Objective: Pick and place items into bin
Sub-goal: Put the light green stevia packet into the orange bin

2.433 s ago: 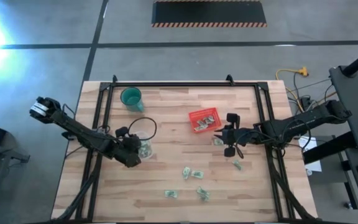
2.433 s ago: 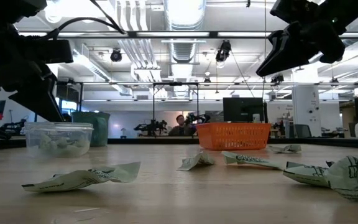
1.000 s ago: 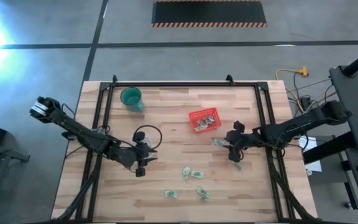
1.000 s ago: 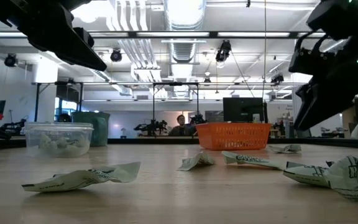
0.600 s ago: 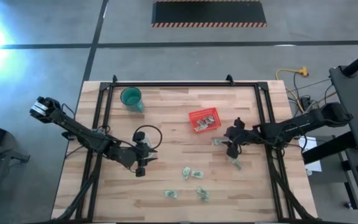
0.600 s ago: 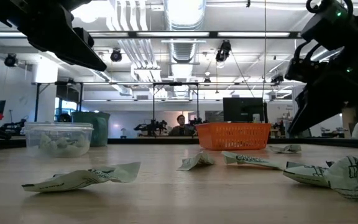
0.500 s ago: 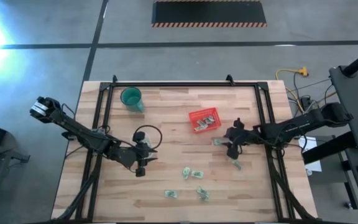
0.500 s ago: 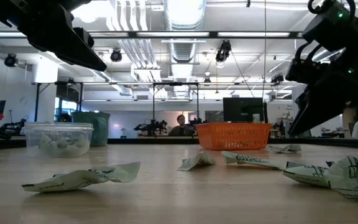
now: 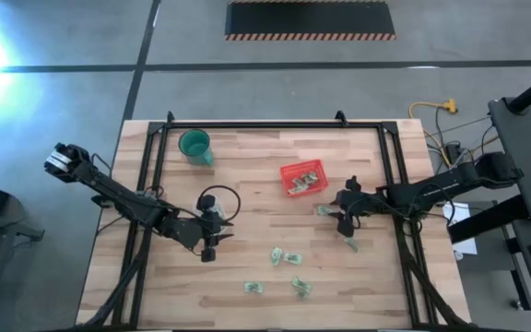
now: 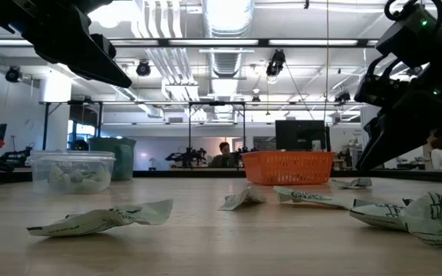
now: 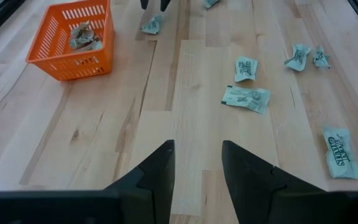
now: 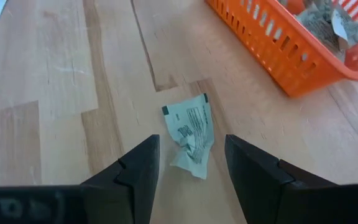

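The bin is a red basket (image 9: 303, 177) right of the table's middle, with a few items lying in it (image 11: 82, 34). Several pale green and white packets lie flat on the wood: one beside the basket (image 9: 324, 210), others nearer the front (image 9: 293, 259). My right gripper (image 9: 336, 211) hovers open just right of the packet by the basket. That crumpled packet (image 12: 190, 134) lies on the table ahead of the gap between its fingers (image 12: 188, 165). My left gripper (image 9: 218, 232) hangs open and bare over the wood at left of centre (image 11: 197, 162).
A clear round tub (image 9: 216, 196) with pale pieces inside (image 10: 71, 175) stands by my left gripper. A teal cup (image 9: 194, 145) stands at the far left. A black frame (image 9: 265, 126) rims the table. Bare wood lies between the two grippers.
My right gripper has shifted a little toward the table's left, closer to the packet beside the basket, and has opened wider. The packets and the basket lie where they were.
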